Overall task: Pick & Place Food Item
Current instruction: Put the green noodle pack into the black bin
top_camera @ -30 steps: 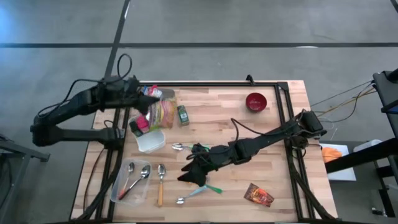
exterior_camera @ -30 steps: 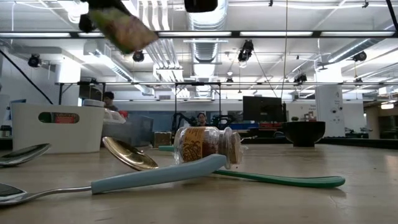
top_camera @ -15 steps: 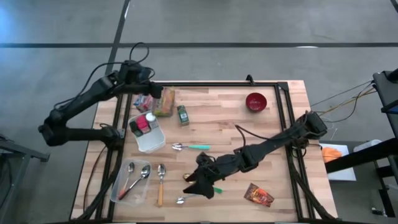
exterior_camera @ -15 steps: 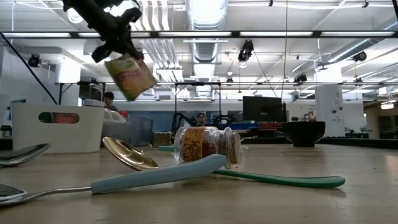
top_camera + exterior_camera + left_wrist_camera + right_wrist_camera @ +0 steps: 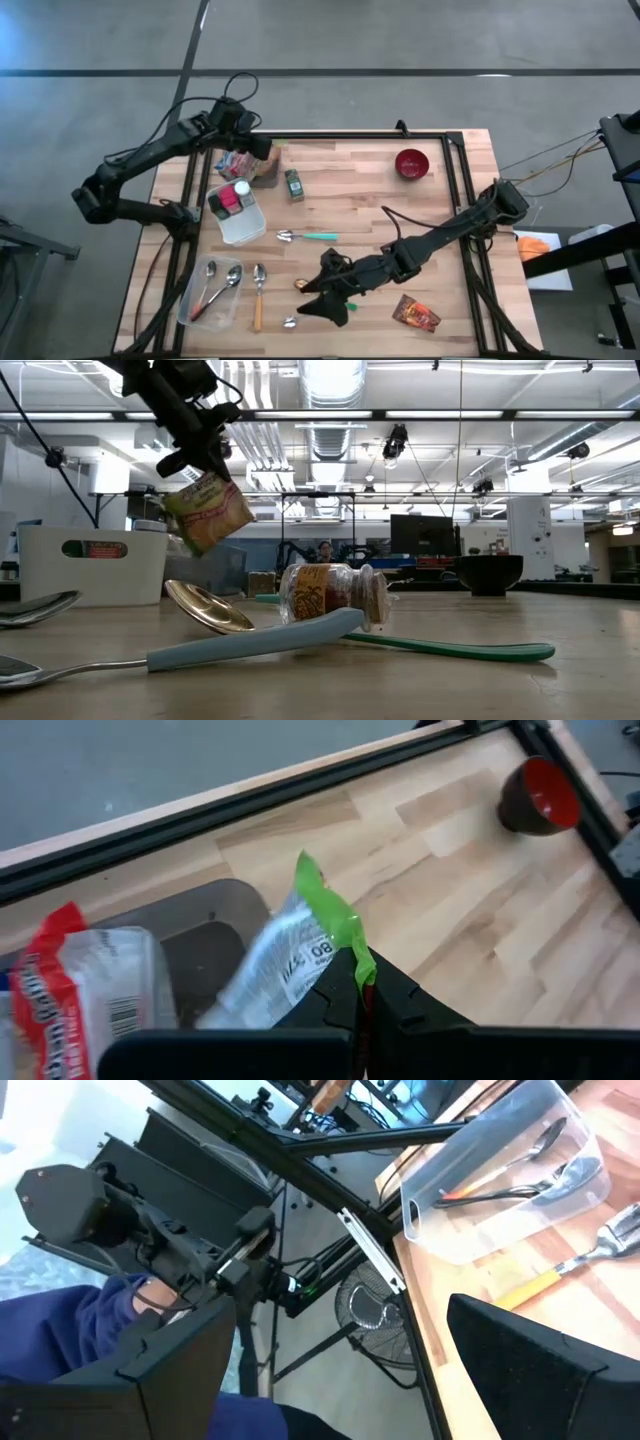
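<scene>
- Crinkly plastic is what the snack bag is made of. It is held up in the air by its green top edge, over the far left corner of the wooden counter.
- The left pincer is clamped tight on it.
- The bag should be lowered slowly, because it hangs limp and can swing.
- The right pincer is wide apart, high above the spoons.
- A clear bin sits close by.
</scene>
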### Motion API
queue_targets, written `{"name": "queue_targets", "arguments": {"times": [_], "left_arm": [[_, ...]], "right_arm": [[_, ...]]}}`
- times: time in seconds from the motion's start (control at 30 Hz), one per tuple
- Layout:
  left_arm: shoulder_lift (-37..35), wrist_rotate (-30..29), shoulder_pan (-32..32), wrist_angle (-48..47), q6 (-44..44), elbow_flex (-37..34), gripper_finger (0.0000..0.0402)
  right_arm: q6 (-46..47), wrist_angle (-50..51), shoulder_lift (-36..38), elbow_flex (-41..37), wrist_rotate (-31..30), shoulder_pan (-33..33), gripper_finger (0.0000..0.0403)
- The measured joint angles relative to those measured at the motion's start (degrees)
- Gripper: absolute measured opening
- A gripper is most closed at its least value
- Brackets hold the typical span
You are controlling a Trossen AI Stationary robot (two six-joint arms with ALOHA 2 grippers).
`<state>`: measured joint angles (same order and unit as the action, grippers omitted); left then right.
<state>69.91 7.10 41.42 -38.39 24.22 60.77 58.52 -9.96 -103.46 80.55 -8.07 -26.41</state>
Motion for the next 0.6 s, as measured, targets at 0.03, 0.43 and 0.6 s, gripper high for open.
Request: {"name": "queue_targets", "arguments": {"times": [0.03, 0.43, 0.6], "left_arm": [[0.00, -0.45, 0.06, -0.28, -0.20, 0.00, 0.0000], [0.00, -2.16, 0.77, -0.90, -0.45, -2.50, 0.0000], [0.00, -2.19, 1.57, -0.45, -0.40, -4.56, 0.0000]], "right_arm": [[0.00, 0.07, 0.00, 0.00, 0.00, 0.00, 0.0359], [0.64, 0.35, 0.00, 0.00, 0.02, 0.02, 0.0359], [1.10, 0.38, 0.00, 0.00, 0.02, 0.02, 0.0359]]}}
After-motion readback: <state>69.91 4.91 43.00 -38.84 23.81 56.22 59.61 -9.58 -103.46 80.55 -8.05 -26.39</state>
